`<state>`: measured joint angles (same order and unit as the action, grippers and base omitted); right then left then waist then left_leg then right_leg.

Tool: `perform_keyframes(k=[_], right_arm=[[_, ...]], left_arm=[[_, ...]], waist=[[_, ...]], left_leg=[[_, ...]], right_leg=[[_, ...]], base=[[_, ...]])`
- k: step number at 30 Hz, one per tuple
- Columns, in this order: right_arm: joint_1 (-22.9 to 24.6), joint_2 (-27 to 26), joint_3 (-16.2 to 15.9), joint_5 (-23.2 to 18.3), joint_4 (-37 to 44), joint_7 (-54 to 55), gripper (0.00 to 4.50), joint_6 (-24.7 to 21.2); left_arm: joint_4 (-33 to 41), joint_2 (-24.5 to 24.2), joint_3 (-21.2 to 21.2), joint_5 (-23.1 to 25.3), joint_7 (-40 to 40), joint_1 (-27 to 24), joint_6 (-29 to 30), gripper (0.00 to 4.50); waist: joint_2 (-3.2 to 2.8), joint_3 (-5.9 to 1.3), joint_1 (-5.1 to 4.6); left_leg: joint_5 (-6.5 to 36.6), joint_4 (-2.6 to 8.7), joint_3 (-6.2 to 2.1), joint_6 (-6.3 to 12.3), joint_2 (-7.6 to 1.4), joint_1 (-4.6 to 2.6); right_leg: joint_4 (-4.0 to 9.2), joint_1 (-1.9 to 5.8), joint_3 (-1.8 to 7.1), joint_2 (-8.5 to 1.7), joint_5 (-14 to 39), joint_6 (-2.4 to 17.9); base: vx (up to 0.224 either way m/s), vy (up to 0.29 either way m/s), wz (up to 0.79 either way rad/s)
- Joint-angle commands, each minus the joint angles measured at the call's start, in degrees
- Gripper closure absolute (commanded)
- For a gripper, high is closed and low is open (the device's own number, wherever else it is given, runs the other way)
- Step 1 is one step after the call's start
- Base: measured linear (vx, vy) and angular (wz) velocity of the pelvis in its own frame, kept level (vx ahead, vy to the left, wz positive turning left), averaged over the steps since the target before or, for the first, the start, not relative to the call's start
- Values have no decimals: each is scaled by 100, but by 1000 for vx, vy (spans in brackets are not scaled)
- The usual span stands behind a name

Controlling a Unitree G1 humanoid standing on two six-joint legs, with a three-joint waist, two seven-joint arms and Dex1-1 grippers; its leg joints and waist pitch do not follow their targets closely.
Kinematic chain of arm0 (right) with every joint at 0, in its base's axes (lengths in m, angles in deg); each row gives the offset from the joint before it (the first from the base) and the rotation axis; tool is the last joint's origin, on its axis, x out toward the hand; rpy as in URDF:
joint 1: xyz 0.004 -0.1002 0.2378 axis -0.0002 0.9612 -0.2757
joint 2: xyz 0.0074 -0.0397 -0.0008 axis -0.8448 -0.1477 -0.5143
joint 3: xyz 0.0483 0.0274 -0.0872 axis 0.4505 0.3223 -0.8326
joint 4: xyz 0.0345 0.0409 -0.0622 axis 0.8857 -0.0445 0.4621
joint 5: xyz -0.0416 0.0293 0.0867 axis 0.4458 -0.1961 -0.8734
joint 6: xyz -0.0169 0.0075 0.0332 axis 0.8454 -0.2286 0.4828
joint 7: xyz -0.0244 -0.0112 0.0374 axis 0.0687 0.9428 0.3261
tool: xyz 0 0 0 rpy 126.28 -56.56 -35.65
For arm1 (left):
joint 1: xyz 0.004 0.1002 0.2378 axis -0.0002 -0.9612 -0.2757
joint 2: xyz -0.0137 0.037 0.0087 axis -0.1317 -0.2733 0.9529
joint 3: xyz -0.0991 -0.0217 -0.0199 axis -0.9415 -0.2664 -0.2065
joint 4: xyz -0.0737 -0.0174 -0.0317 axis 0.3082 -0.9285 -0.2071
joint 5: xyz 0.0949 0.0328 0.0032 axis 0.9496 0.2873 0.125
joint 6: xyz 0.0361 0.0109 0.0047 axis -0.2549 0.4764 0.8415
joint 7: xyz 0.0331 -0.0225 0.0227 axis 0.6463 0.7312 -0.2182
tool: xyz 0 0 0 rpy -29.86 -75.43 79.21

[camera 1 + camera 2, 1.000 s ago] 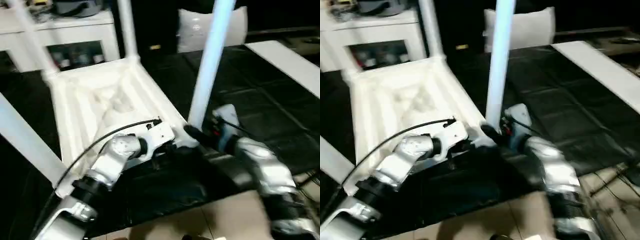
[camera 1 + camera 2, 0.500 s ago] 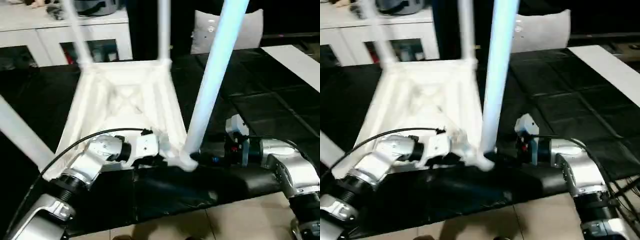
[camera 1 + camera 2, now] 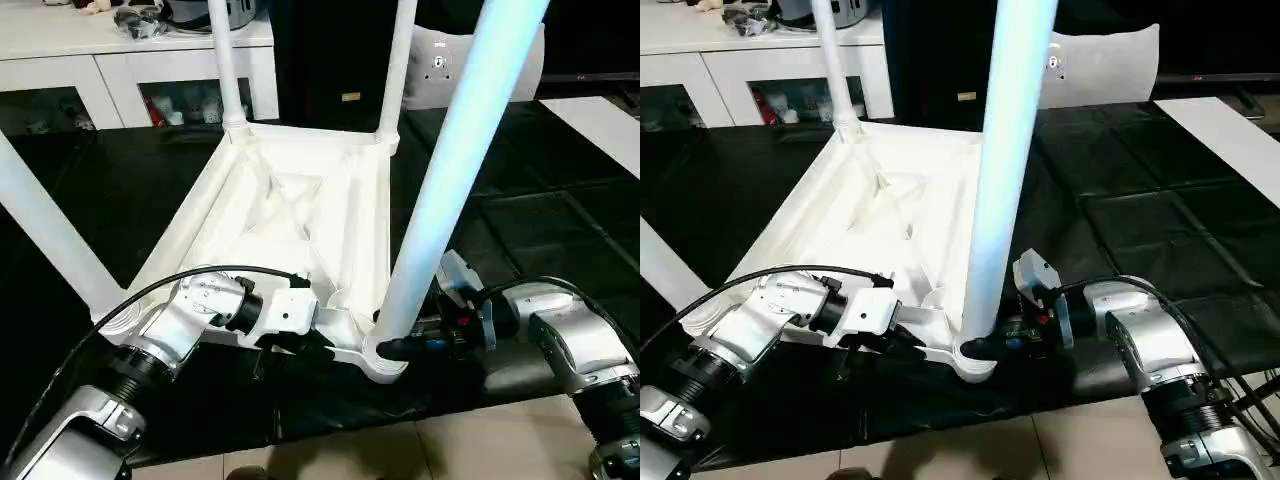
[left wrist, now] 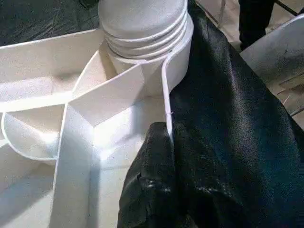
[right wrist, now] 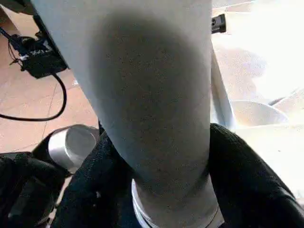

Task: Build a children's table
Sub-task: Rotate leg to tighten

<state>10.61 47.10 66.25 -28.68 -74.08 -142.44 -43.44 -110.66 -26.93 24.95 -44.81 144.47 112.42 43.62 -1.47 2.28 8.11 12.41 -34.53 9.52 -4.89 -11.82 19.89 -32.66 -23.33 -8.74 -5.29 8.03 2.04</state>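
White plastic children's table [image 3: 290, 215] lies upside down on a black mat [image 3: 130, 190], four legs pointing up. Left hand [image 4: 164, 142] is pinched on the thin rim wall beside the near corner socket [image 3: 385, 362]; right hand [image 5: 156, 156] has its fingers [image 5: 242, 175] set around the base of the near leg [image 3: 450, 180] just above that socket. Looks light, stiff and slick, so grip the leg low, where it takes twist best, and hold the rim, not the ribs.
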Motion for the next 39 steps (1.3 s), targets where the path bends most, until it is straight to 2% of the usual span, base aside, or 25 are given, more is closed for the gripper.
perform_keyframes(k=[1, 6, 9, 10, 11, 12, 13, 14, 15, 17, 18, 19, 21, 22, 24, 25, 26, 27, 29, 30, 32, 33, 34, 37, 39], right_arm=[[-4, 19, 30, -238, 133, -81, 238, -244], [73, -338, 252, -231, 268, 844, 240, -696], [43, -929, 415, 120, 210, 2182, 240, -732], [16, -1038, 451, 171, 180, 2432, 241, -794], [-34, -1192, 490, 268, 105, 2779, 241, -851], [-55, -1256, 504, 310, 73, 2922, 241, -872], [-149, -1612, 623, 409, -39, 3584, 242, -1000], [-224, -1826, 713, 456, -150, 3993, 243, -1053], [-307, -2038, 798, 505, -295, 4405, 243, -1066], [-404, -2274, 889, 572, -472, 4873, 243, -1052], [-485, -2446, 965, 596, -632, 5212, 243, -1029], [-557, -2612, 1032, 598, -795, 5485, 243, -937], [-596, -2887, 1031, 707, -924, 5732, 243, -676], [-596, -2887, 1031, 707, -924, 5732, 243, -676], [-495, -2930, 1030, 713, -841, 5678, 174, -508], [-408, -2923, 1110, 662, -732, 5614, 172, -439], [-378, -2910, 1138, 638, -689, 5583, 172, -430], [-343, -2879, 1156, 616, -636, 5524, 165, -406], [-179, -2633, 1166, 551, -413, 5154, 132, -274], [-137, -2562, 1164, 529, -371, 5074, 129, -226], [-9, -2330, 1205, 396, -229, 4750, 113, -165], [64, -2198, 1258, 263, -116, 4504, 113, -210], [131, -2070, 1316, 127, -4, 4271, 98, -275], [314, -1636, 1306, 20, 209, 3601, 70, -218], [390, -1377, 1294, -30, 297, 3299, 50, -239]], left_arm=[[151, 35, 93, -99, 246, 74, -28, 450], [389, 124, -131, -75, -331, -75, 747, 450], [714, 381, -335, -53, -1034, -209, 1551, 450], [769, 424, -357, -54, -1131, -226, 1666, 450], [828, 509, -387, -30, -1304, -238, 1795, 450], [853, 544, -401, -17, -1380, -242, 1847, 450], [971, 792, -468, 7, -1757, -227, 2174, 450], [1026, 953, -496, 24, -1972, -212, 2353, 450], [1076, 1114, -498, 71, -2183, -195, 2522, 450], [1139, 1307, -487, 152, -2442, -177, 2733, 450], [1119, 1466, -483, 203, -2638, -146, 2831, 450], [1049, 1648, -498, 271, -2898, -102, 2888, 450], [963, 1951, -500, 453, -3368, -41, 3032, 450], [963, 1951, -500, 453, -3368, -41, 3032, 450], [918, 1939, -387, 600, -3443, -32, 2975, 450], [917, 1892, -372, 640, -3440, -45, 2950, 450], [922, 1868, -380, 645, -3433, -52, 2937, 450], [927, 1833, -388, 654, -3424, -58, 2921, 450], [891, 1645, -397, 706, -3356, -73, 2768, 450], [882, 1600, -396, 736, -3358, -81, 2731, 450], [834, 1477, -413, 787, -3276, -119, 2564, 450], [793, 1395, -423, 784, -3188, -137, 2464, 450], [754, 1315, -436, 778, -3107, -153, 2408, 450], [621, 1092, -439, 710, -2876, -168, 2201, 450], [521, 939, -402, 634, -2632, -170, 1852, 450]], waist=[[77, -391, -38], [63, -385, -59], [95, -309, -153], [91, -289, -242], [100, -290, -330], [119, -276, -380], [100, -282, -466], [62, -281, -591], [58, -295, -659], [-59, -325, -842], [-92, -329, -875], [-81, -318, -933], [-2, -289, -1003], [-3, -288, -995], [-9, -307, -970], [-3, -312, -968], [-33, -325, -942], [-21, -333, -925], [-43, -358, -829], [-15, -366, -802], [-35, -376, -741], [-22, -384, -730], [-13, -394, -706], [-29, -434, -558], [-52, -404, -510]], left_leg=[[632, 391, 2, 415, -185, 7], [592, 403, -6, 361, -196, 22], [970, 409, 5, 169, -116, -17], [1143, 381, 1, 100, -50, -37], [1219, 358, -10, 79, -15, -10], [1266, 353, -19, 85, -3, 2], [1391, 323, -25, 95, 6, -22], [1523, 313, -51, 121, -10, -28], [1563, 324, -82, 115, -33, 22], [1870, 413, -225, 124, -186, 70], [1952, 449, -245, 149, -236, 62], [2091, 485, -257, 140, -273, 50], [2055, 381, -156, 125, -90, -44], [1964, 363, -146, 138, -60, -46], [1739, 376, -142, 245, -70, -42], [1695, 388, -145, 269, -81, -28], [1589, 408, -152, 299, -103, -14], [1524, 413, -143, 316, -110, -18], [1218, 427, -144, 362, -142, 7], [1128, 425, -134, 413, -149, 20], [915, 413, -132, 458, -134, 49], [879, 406, -121, 479, -131, 49], [789, 394, -116, 542, -112, 79], [383, 360, -105, 680, -133, 93], [477, 371, -95, 691, -132, 78]], right_leg=[[366, 365, 356, -382, 2146, 545], [358, 365, 355, -382, 2127, 547], [496, 324, 291, -369, 2973, 278], [586, 317, 216, -354, 3438, 64], [634, 337, 160, -343, 3672, -152], [677, 336, 121, -333, 3779, -262], [734, 327, 59, -324, 3891, -411], [793, 337, -29, -314, 3853, -437], [781, 408, -66, -322, 3753, -471], [746, 528, -118, -361, 3189, -378], [713, 542, -98, -376, 2972, -286], [677, 529, -75, -394, 2671, -127], [790, 423, -115, -409, 3050, -45], [809, 431, -135, -415, 3159, -74], [803, 430, -91, -416, 3057, -63], [782, 438, -72, -412, 2958, -28], [734, 450, -39, -416, 2767, 71], [725, 442, -17, -408, 2665, 120], [619, 460, 58, -407, 2188, 332], [589, 465, 82, -400, 2076, 375], [549, 482, 106, -402, 1928, 447], [537, 473, 118, -401, 1902, 468], [510, 507, 126, -392, 1820, 460], [438, 477, 149, -377, 1477, 513], [480, 456, 135, -369, 1681, 501]], base=[[0, 0, 0], [0, 0, 0], [0, 0, 0], [0, 0, 0], [0, 0, 0], [0, 0, 0], [0, 0, 0], [0, 0, 0], [0, 0, 0], [0, 0, 0], [0, 0, 0], [0, 0, 0], [0, 0, 0], [0, 0, 0], [0, 0, 0], [0, 0, 0], [0, 0, 0], [0, 0, 0], [0, 0, 0], [0, 0, 0], [0, 0, 0], [0, 0, 0], [0, 0, 0], [0, 0, 0], [0, 0, 0]])
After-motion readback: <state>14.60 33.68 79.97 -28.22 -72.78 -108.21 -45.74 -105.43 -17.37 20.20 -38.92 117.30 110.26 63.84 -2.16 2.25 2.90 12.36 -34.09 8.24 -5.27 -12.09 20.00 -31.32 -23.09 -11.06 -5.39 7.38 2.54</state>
